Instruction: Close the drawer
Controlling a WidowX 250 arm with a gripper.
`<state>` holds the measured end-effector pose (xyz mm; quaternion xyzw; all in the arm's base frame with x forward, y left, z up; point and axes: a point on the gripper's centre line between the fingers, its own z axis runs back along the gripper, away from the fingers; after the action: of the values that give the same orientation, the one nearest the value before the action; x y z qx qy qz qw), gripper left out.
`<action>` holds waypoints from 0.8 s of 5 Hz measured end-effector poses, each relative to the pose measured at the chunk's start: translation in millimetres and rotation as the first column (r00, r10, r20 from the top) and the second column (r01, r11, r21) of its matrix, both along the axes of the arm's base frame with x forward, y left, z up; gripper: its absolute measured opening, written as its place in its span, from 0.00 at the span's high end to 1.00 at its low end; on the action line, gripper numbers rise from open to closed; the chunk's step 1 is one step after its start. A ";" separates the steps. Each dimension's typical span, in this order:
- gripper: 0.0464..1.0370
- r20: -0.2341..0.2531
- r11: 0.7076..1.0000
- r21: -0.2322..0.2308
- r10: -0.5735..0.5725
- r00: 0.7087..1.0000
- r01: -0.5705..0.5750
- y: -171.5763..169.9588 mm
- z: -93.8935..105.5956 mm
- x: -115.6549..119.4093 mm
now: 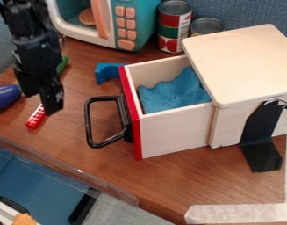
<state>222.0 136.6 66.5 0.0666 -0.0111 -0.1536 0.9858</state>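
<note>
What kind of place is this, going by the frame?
Probably a robotics lab or test bench dressed with play props, not a real kitchen. Signs: a black robot arm over the table, a toy microwave, and black tape running from the wooden drawer box onto the tabletop.

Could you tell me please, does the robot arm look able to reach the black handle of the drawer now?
Probably yes. The pincer hangs beside the black handle, which sticks out from the red drawer front, and I see nothing standing between them.
</note>
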 end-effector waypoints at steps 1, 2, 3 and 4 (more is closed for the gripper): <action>0.04 0.021 0.997 0.028 -0.077 0.997 0.076 -6.9 -6.2 -6.3; 0.04 0.039 0.990 -0.004 -0.141 0.989 0.141 -4.6 -9.2 -9.5; 0.04 0.007 0.970 -0.034 -0.242 0.970 0.242 -6.4 -15.7 -12.3; 0.04 -0.049 0.928 -0.061 -0.370 0.928 0.367 -6.2 -23.8 -13.5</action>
<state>208.4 130.4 42.7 0.0334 0.0022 -0.3375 0.9407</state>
